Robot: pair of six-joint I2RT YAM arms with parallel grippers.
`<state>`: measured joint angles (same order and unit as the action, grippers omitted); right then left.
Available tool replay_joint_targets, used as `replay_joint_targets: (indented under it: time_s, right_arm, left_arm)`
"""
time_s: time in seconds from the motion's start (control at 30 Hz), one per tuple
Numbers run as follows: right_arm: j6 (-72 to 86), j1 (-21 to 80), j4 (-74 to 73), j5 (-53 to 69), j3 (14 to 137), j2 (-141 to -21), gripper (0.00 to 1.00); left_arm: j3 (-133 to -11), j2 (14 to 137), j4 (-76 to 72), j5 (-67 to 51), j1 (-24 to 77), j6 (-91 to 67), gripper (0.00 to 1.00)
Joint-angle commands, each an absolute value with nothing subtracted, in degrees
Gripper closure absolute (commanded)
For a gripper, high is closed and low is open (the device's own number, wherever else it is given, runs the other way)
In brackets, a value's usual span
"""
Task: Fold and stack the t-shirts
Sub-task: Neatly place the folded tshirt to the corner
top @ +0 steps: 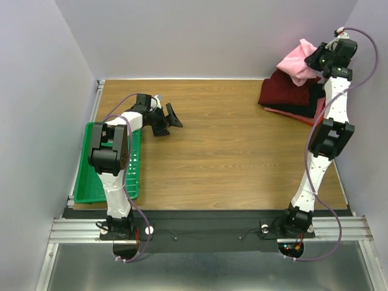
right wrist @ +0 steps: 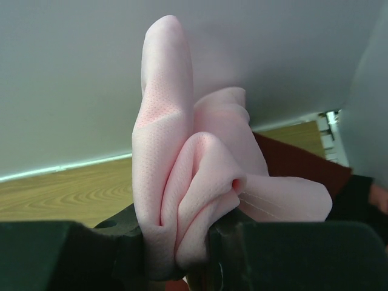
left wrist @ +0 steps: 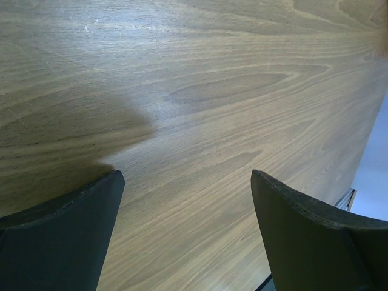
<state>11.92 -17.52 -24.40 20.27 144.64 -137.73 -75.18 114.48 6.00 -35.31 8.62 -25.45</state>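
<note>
Top external view: the right end effector (top: 320,59) sits high at the far right corner, gripping a bunched light pink cloth t-shirt (top: 296,60) over a pile of folded t-shirts (top: 284,91), dark red on top, black and orange-red beneath. The left end effector (top: 168,121) hangs open over the wooden surface (top: 230,157), near a green plastic tray (top: 91,188).

Left wrist view: both dark fingers (left wrist: 66,236) stand wide apart above bare wood grain.

Right wrist view: pink fabric is clamped between the fingers, its folds standing upward.
</note>
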Motion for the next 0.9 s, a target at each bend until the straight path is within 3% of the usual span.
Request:
replay_joint_targets:
  time_s: [0.0,0.27,0.43,0.6,0.87]
  right_arm:
    - [12.57,-18.81,-16.09,25.22,148.80,-134.12,1.00]
    - [13.09,-19.07,-13.80,34.01,143.72,-134.21,1.00]
    - [13.27,-19.07,-13.71,36.30,129.14,-129.74,1.00]
    - [11.61,-19.07,-13.80,32.97,113.94,-124.19,1.00]
    - [14.85,-19.07,-13.80,23.66,110.21,-122.78,0.99]
  left_arm:
    - [-75.32,111.88,6.59,-35.42,8.79,-24.17,0.02]
    - [-74.09,112.15,6.68,-35.24,8.88,-23.99,0.02]
    - [-73.74,112.50,6.50,-35.33,9.14,-24.08,0.02]
    - [-73.83,113.82,6.77,-36.39,9.23,-23.82,0.02]
    - [-75.58,115.75,7.65,-37.27,9.23,-23.29,0.02]
